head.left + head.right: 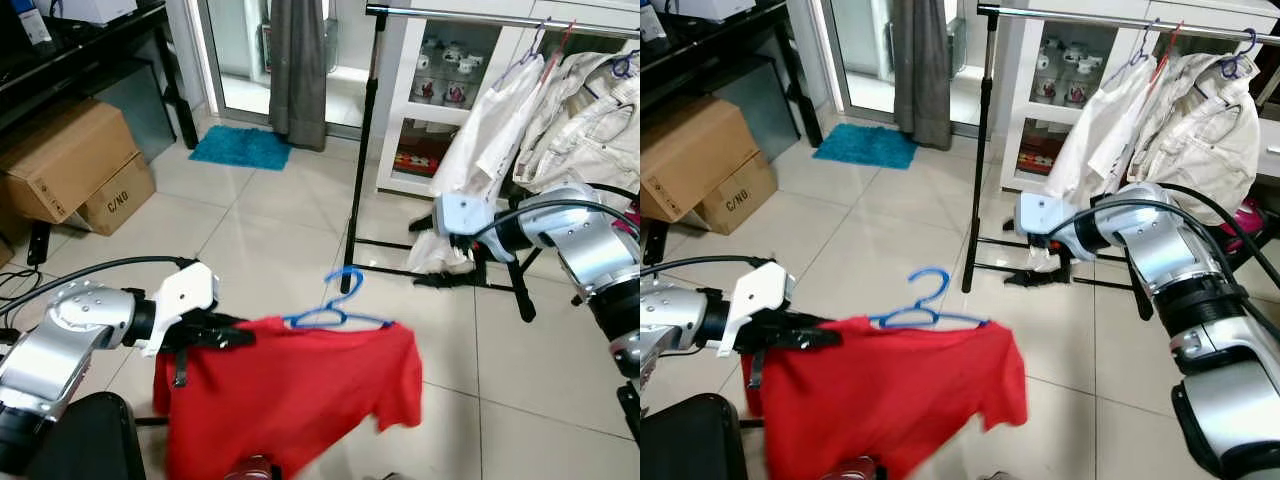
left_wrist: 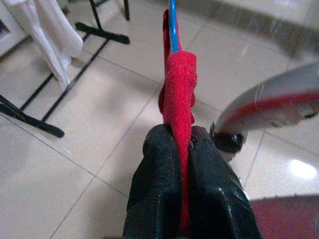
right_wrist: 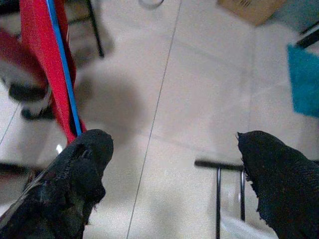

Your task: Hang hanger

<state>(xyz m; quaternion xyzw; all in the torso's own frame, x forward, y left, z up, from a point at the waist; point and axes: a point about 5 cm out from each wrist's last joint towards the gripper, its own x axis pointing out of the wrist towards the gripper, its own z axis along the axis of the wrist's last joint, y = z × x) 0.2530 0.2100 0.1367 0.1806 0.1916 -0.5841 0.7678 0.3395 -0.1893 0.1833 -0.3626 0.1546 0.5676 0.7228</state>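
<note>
Left claw: clamped on red shirt carrying blue hanger; right claw: fingers spread, beside clothes rack

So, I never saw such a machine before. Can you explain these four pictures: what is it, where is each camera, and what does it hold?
It is a humanoid robot with two silver arms. The two wide pictures come from its head; the two close ones from its wrists. The left gripper is shut on the shoulder of a red shirt, which hangs on a blue hanger. The right gripper is open and holds nothing. Ahead on the tiled floor stands a black clothes rack with white garments hanging on it.
</note>
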